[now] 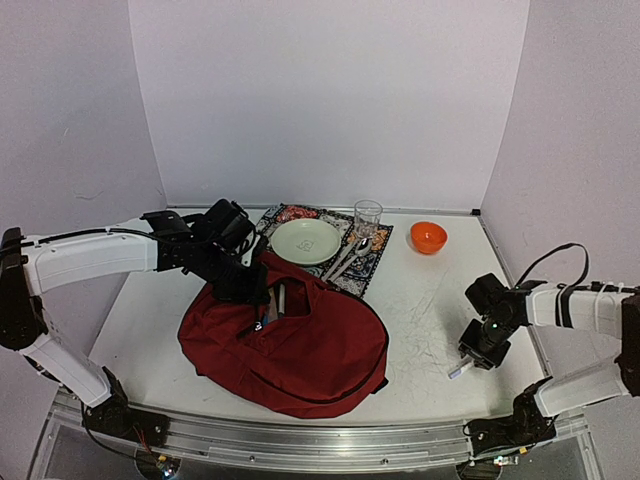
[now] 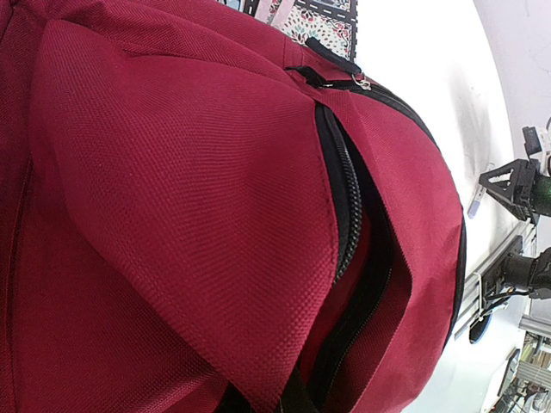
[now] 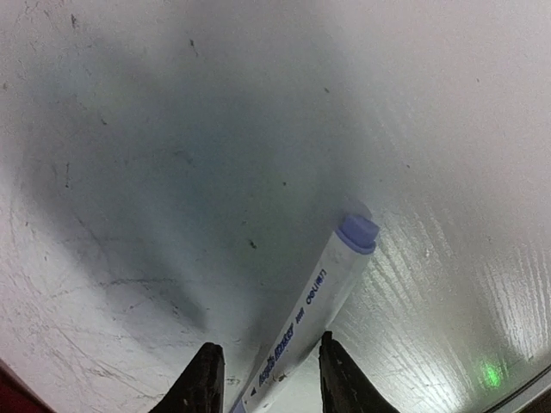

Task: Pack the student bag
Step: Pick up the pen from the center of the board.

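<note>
Straddling a white marker (image 3: 318, 301), the right gripper (image 3: 269, 342) stands unclamped, bare table (image 3: 172, 129) ahead; the left gripper (image 1: 248, 288) is pinched closed on the student bag (image 1: 300, 355).

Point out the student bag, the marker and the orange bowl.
student bag (image 1: 300, 350), top external view, middle of its red fabric.
marker (image 3: 317, 297), right wrist view, white printed barrel.
orange bowl (image 1: 428, 237), top external view, its inner hollow.
</note>
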You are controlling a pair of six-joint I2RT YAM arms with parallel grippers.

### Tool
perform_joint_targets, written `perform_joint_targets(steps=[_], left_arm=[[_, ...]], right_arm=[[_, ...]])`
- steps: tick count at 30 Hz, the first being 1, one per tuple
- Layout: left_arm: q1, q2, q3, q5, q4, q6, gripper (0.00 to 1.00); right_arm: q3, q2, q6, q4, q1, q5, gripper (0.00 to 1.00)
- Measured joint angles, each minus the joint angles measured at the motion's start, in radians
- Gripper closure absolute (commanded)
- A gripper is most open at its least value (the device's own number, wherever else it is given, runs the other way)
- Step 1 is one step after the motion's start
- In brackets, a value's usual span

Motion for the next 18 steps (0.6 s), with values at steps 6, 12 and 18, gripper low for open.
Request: perform_joint_targets(steps=[6, 12, 18], left_arm=[[0.0, 0.0, 0.0, 0.0, 0.0, 0.0, 1.0], [0.001, 0.0, 0.0, 0.0, 0.001, 0.0, 1.0], [0.001, 0.0, 0.0, -0.001, 0.001, 0.0, 1.0]], right_arm=[[0.027, 0.059, -0.024, 0.047, 0.0, -0.036, 0.64], [0.085, 0.144, -0.07, 0.034, -0.002, -0.06, 0.78], [0.13, 0.194, -0.132, 0.013, -0.006, -0.075, 1.0]])
